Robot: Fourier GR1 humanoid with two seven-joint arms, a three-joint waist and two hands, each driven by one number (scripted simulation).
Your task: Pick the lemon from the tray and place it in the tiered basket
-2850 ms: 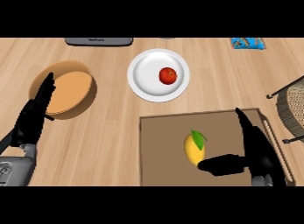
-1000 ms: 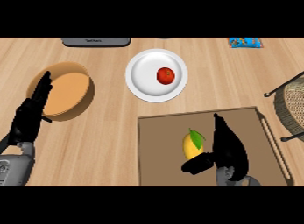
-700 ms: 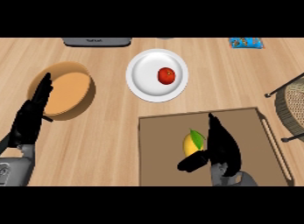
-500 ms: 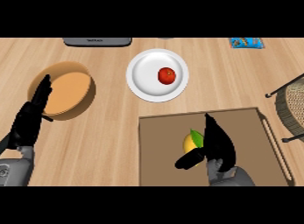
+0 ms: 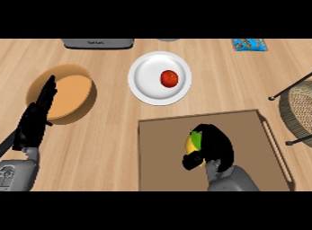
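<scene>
The yellow lemon (image 5: pixel 193 143) with a green end lies on the brown tray (image 5: pixel 163 152) in the lower middle of the head view. My right hand (image 5: pixel 215 146) covers most of it, fingers curled over its right side and thumb below it. The wicker tiered basket (image 5: pixel 309 110) with dark metal legs stands at the right edge, apart from the tray. My left hand (image 5: pixel 37 119) rests open at the left, fingers up, in front of a wooden bowl.
A wooden bowl (image 5: pixel 69 92) sits at the left. A white plate (image 5: pixel 148 78) holding a red tomato (image 5: pixel 169 78) stands behind the tray. A grey appliance (image 5: pixel 97 43) and a blue packet (image 5: pixel 249 44) lie along the far edge.
My right hand moved left across the tray onto the lemon and its fingers curled round it. The left hand stayed still.
</scene>
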